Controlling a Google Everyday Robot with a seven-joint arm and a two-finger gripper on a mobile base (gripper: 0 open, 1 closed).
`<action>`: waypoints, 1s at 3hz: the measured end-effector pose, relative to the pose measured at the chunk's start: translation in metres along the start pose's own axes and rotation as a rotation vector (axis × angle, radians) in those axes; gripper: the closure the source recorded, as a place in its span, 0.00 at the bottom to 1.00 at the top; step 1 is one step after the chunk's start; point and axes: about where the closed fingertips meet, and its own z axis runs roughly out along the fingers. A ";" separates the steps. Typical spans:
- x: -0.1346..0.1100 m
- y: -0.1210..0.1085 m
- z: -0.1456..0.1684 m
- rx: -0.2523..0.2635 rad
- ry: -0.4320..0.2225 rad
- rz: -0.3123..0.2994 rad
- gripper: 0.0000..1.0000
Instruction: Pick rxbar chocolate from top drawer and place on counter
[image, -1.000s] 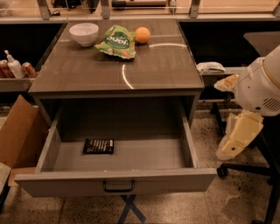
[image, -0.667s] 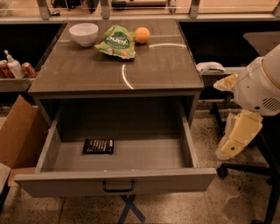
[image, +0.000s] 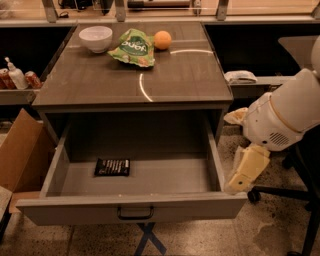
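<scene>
desk (image: 100, 85): broad wood-grain top with glare streaks, its front edge overhanging the drawer cavity.
top drawer (image: 75, 207): pulled right out, front panel nearest the camera, dark handle (image: 135, 214) at its centre; most of the floor is bare grey.
arm (image: 285, 115): big white housing off to the right, outside the desk's right side.
cardboard box (image: 20, 150): on the floor, tight against the drawer's left wall.
claw (image: 242, 175): pale yellow, pointing down just outside the drawer's right front corner, holding nothing and touching nothing; it gapes fully open.
green snack bag (image: 134, 47): back of the desk, between the bowl and the orange.
white bowl (image: 95, 38): back left.
orange (image: 162, 39): just beside the bag's right edge.
rxbar chocolate (image: 112, 167): flat on the drawer floor, left of centre, well apart from the claw.
</scene>
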 end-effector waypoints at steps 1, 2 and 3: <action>-0.013 0.006 0.043 -0.041 -0.059 0.011 0.00; -0.014 0.005 0.044 -0.042 -0.063 0.011 0.00; -0.026 -0.010 0.072 -0.055 -0.120 0.048 0.00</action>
